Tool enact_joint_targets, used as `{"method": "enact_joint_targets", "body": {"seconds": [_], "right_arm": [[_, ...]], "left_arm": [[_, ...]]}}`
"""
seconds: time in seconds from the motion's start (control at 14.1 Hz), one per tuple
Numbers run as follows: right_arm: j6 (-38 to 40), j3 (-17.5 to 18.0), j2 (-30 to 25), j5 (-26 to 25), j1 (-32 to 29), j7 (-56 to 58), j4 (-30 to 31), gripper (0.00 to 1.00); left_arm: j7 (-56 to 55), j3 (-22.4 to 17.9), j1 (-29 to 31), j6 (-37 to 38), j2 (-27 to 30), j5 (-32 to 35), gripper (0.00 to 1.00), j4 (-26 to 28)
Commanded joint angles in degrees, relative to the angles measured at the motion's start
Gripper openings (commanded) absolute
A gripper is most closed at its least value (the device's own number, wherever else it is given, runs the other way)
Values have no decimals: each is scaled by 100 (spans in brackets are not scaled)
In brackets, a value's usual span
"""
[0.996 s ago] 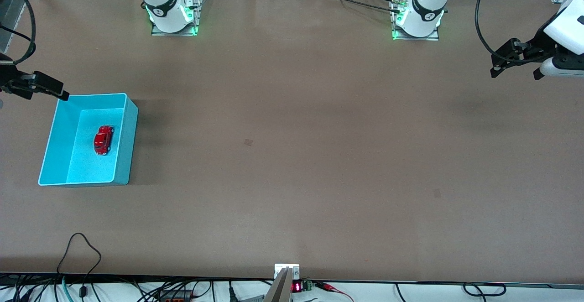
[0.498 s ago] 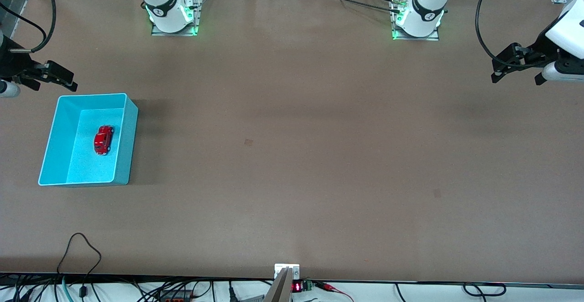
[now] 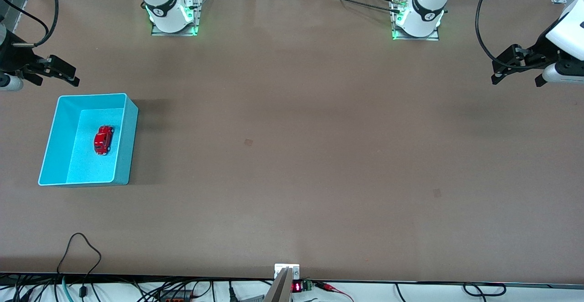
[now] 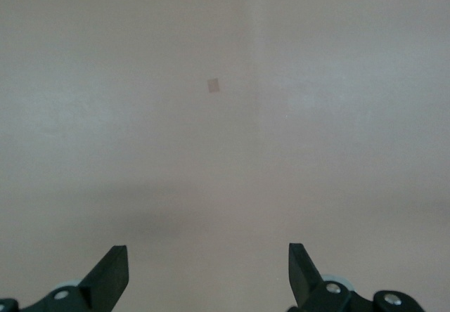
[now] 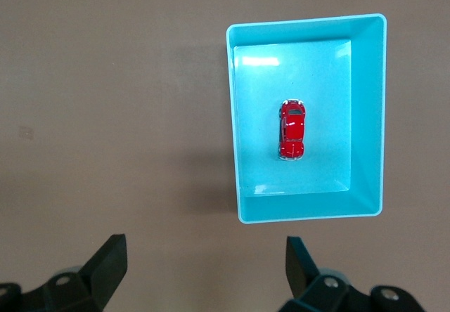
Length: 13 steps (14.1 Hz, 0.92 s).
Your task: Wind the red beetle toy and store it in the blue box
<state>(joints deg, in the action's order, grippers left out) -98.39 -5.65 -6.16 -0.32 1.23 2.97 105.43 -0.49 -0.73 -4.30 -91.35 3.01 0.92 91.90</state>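
Note:
The red beetle toy (image 3: 103, 139) lies on the speckled floor of the blue box (image 3: 130, 142), at the right arm's end of the table. The right wrist view shows the toy (image 5: 292, 129) near the middle of the box (image 5: 369, 115). My right gripper (image 3: 73, 76) is open and empty, up over bare table just outside the box's wall on the robots' side; its own view shows the gripper (image 5: 207, 263) clear of the box. My left gripper (image 3: 515, 82) is open and empty, waiting over bare table at the left arm's end; its own view shows the gripper (image 4: 209, 270) over bare table.
Two small dark marks (image 3: 248, 142) (image 3: 437, 193) sit on the brown table top. Cables and a small device with a red display (image 3: 296, 287) run along the table's front edge. A loose black cable (image 3: 80, 247) loops onto the table near that edge.
My right gripper has drawn away from the box's corner toward the robots' side of the table. The left gripper has shifted slightly. The toy and box have not moved.

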Motion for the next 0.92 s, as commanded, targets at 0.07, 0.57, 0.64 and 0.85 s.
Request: {"method": "enact_joint_targets", "body": {"seconds": [0.07, 0.57, 0.64, 0.85], "right_arm": [[40, -7, -140, -82, 26, -7, 74, 100], [75, 2, -166, -91, 26, -16, 74, 100], [75, 2, -184, -91, 26, -16, 74, 100], [83, 2, -184, -91, 26, -16, 83, 100]], "left_arm": [[31, 29, 17, 178, -81, -4, 100, -182], [40, 29, 17, 187, -73, -4, 100, -173], [40, 21, 17, 187, -73, -4, 100, -182], [31, 29, 17, 187, -73, 5, 100, -182]]}}
